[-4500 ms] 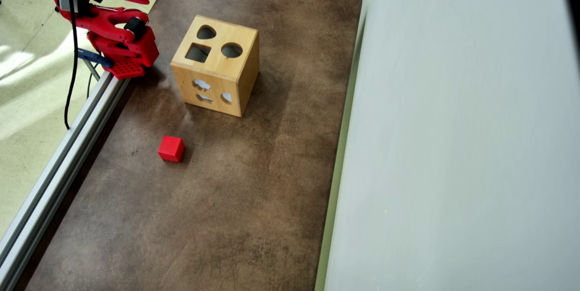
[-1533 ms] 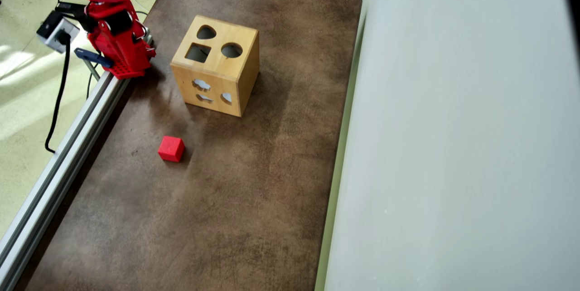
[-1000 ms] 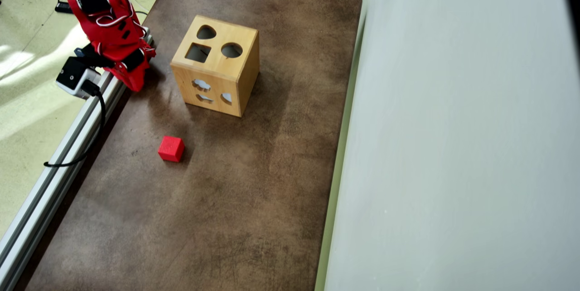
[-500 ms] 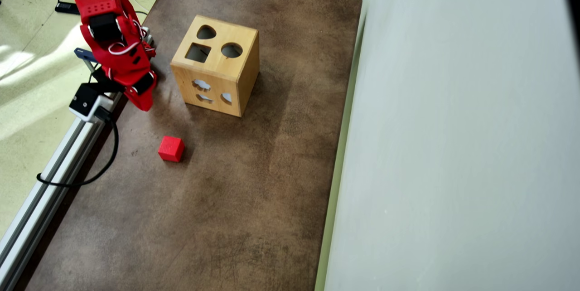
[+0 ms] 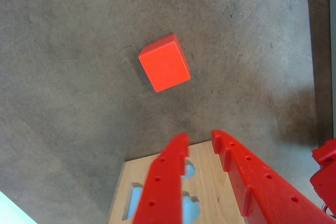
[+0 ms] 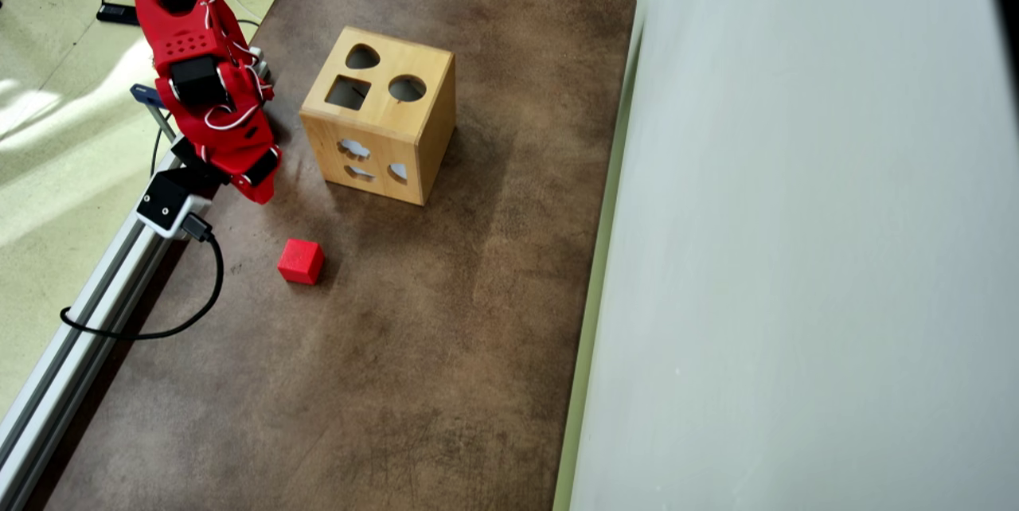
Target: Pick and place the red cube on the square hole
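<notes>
- The desk (image 6: 446, 320) carries everything we need.
- The wooden box (image 6: 380, 115), with its square hole (image 6: 348, 92), sits beside our pincer (image 5: 199, 139).
- Our pincer, slightly parted and empty, has swung out toward the cube.
- The red cube (image 5: 164, 63) lies just ahead, untouched, so grasping comes next.

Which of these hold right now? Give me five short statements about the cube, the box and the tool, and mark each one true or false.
1. The red cube lies on the table, apart from the wooden box. True.
2. The tool is closed on the cube. False: its fingers hold nothing; in the wrist view the cube lies beyond the tips.
3. The square hole is in the box's top face. True.
4. The cube already sits in the square hole. False: it is on the table.
5. The box's top has three cutouts. True.
</notes>
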